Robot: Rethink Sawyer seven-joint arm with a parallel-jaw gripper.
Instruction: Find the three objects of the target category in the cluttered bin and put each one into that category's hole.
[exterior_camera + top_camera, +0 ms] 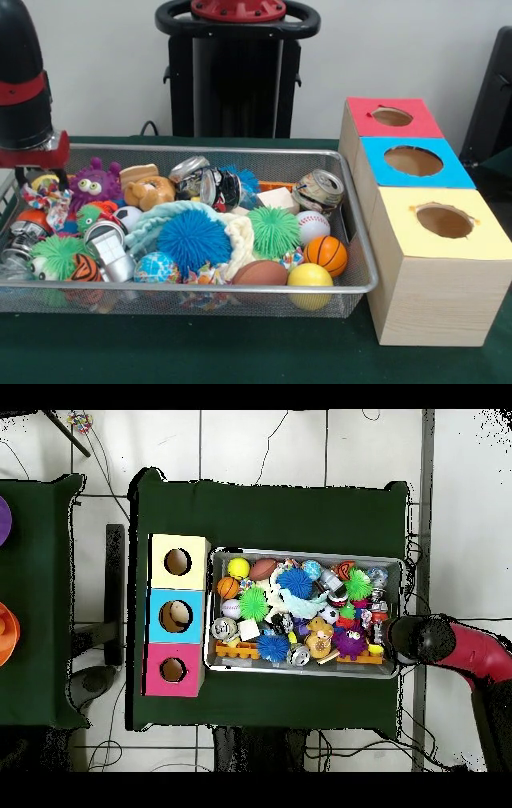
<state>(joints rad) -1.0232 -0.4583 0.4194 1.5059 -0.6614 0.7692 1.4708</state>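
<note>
The silver wire-mesh bin (pixel 364 240) is full of toys and also shows in the overhead view (pixel 305 552). My gripper (pixel 36 172) hangs low over the bin's far left corner, just above a crumpled white wrapper flecked red and blue; the arm (pixel 430 639) covers that end from above. A second flecked wrapper (pixel 204 276) lies at the front rim between the globe ball and the brown football. A third (pixel 293 258) peeks out beside the basketball. The yellow-topped box's hole (pixel 444 220) is nearest the camera on the right and shows in the overhead view (pixel 178 562).
Blue-topped (pixel 414 161) and red-topped (pixel 392 117) boxes stand behind the yellow one. The bin holds spiky balls (pixel 192 240), a cream knitted cloth (pixel 240 240), cans (pixel 318 192), a purple monster (pixel 94 186) and small sport balls. The pedestal (pixel 236 72) stands behind.
</note>
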